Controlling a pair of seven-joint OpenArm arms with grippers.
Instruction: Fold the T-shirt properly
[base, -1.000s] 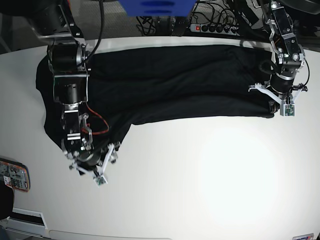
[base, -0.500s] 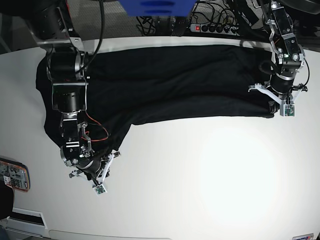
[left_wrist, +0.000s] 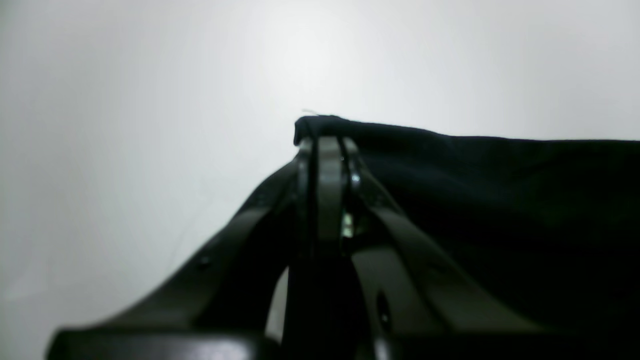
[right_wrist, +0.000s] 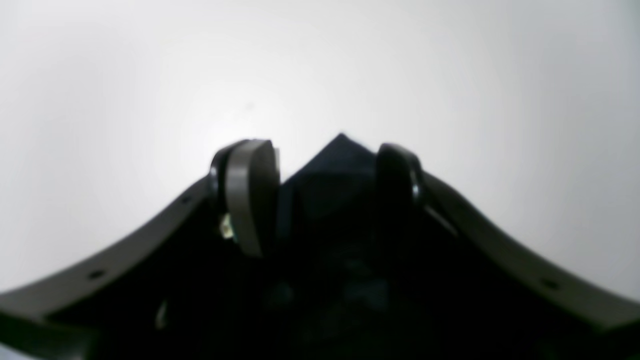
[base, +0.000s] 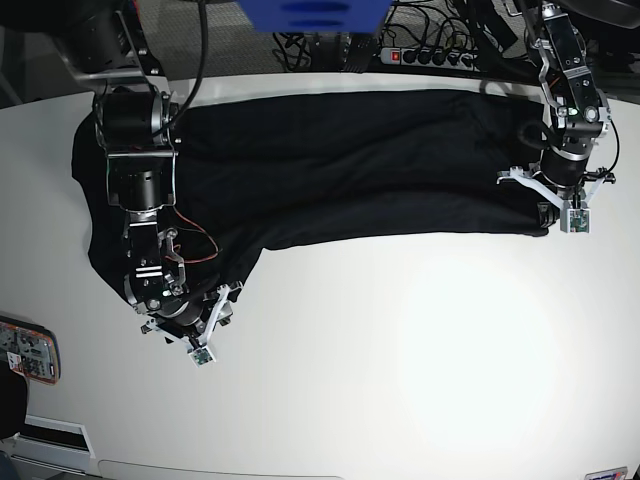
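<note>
Looking from the base view, we see the plain black cloth T-shirt (base: 340, 165) spread across the white table (base: 420, 350). Only wrist views show grips: left gripper (left_wrist: 324, 145) pinches its hem, right gripper (right_wrist: 320, 160) straddles a corner, jaws apart.

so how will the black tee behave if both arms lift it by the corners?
Probably floppy: the T-shirt lies partly on the table with one edge held up, so the middle should sag. Likely light, since the left tool holds a thin pinched edge. Matte cloth seems unlikely to slip.

Both wrist views are blurred; beyond the right jaws, the T-shirt (right_wrist: 335, 170) corner's contact with them cannot be told.
</note>
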